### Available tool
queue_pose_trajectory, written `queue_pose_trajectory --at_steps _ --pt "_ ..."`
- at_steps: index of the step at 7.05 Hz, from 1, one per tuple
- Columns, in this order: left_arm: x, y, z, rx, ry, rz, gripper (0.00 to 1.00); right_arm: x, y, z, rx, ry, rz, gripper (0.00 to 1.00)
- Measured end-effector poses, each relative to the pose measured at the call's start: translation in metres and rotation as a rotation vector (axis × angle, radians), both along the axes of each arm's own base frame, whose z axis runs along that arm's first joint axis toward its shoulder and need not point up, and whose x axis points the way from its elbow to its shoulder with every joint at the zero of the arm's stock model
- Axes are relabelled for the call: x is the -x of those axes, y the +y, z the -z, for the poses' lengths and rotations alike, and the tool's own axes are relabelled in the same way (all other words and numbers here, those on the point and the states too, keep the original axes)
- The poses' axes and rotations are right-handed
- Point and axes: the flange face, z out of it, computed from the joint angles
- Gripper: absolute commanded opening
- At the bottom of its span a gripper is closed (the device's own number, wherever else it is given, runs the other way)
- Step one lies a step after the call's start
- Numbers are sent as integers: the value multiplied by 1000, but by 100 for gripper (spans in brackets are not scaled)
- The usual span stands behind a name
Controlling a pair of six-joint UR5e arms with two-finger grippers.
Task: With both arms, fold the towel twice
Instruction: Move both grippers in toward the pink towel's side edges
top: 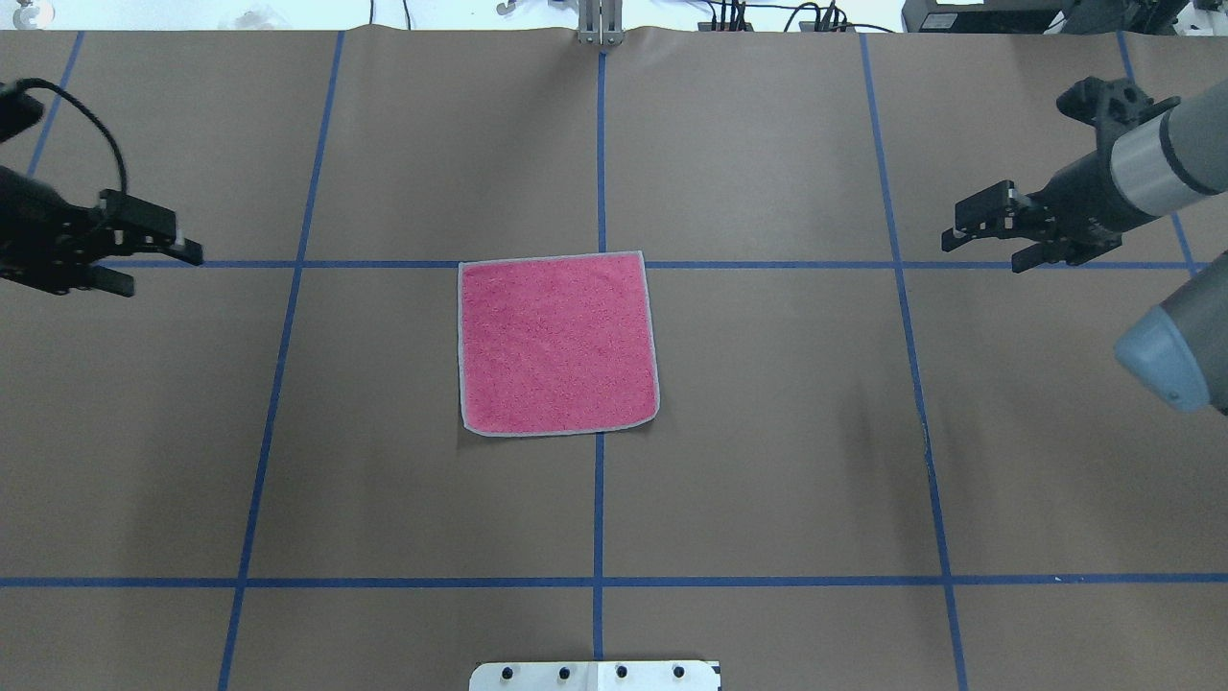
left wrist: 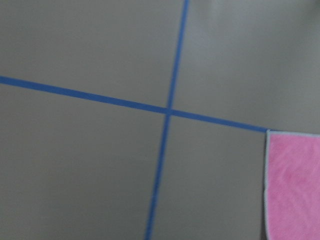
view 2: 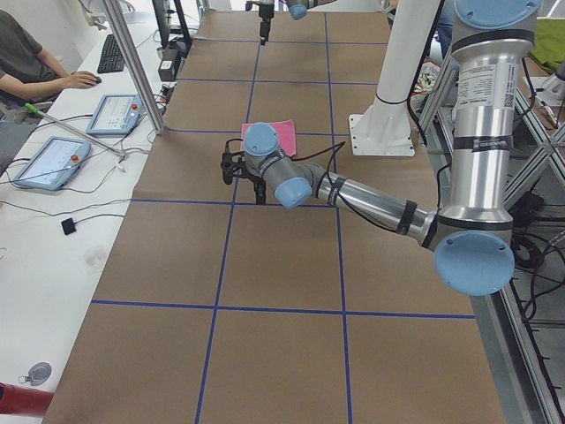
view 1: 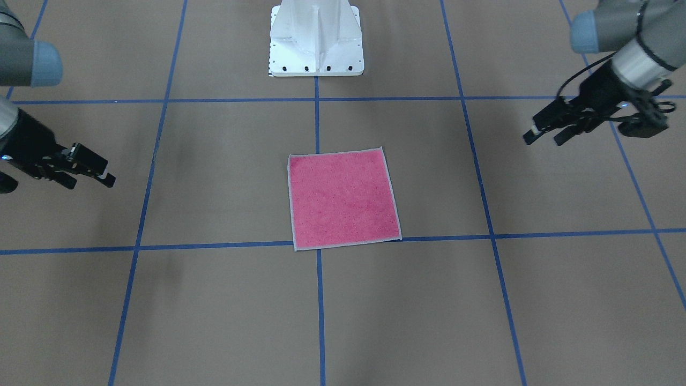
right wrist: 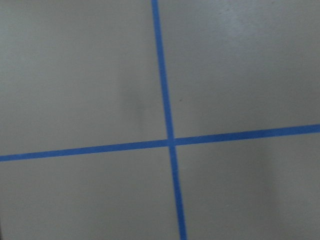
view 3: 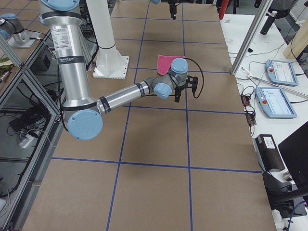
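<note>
At the near edge of the overhead view, the white pedestal base (top: 595, 677) stands on the brown table (top: 767, 480). Beyond it the towel (top: 556, 345) lies flat and unfolded, pink face up, over the centre blue tape line (top: 600, 144). Farther out, level with the towel's far edge and well apart from it, the left gripper (top: 165, 273) and right gripper (top: 980, 254) hang at either side, fingers spread, holding nothing. The left wrist view catches one towel corner, the right wrist view shows just table and crossing tape, and each side view hides part of the towel behind the near arm.
</note>
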Motion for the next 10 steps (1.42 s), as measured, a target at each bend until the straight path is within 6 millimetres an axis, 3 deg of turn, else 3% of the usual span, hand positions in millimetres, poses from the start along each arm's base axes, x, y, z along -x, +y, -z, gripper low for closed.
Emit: queue_pose_trajectory --at_steps 2,3,4,5,7,10 --pt "-93 25 48 144 41 45 99 83 26 58 102 -39 -86 97" --pt "-134 39 69 225 41 75 99 125 44 80 153 -54 -131 97" --pt "-163 49 87 296 33 106 99 156 61 94 213 -73 -162 97" --pt "-181 57 98 351 27 135 99 186 80 106 268 -85 -194 97" --pt "-195 65 100 387 15 167 99 239 115 118 323 -86 -247 95" --pt "-215 76 96 403 -3 149 99 284 124 116 400 -76 -317 93"
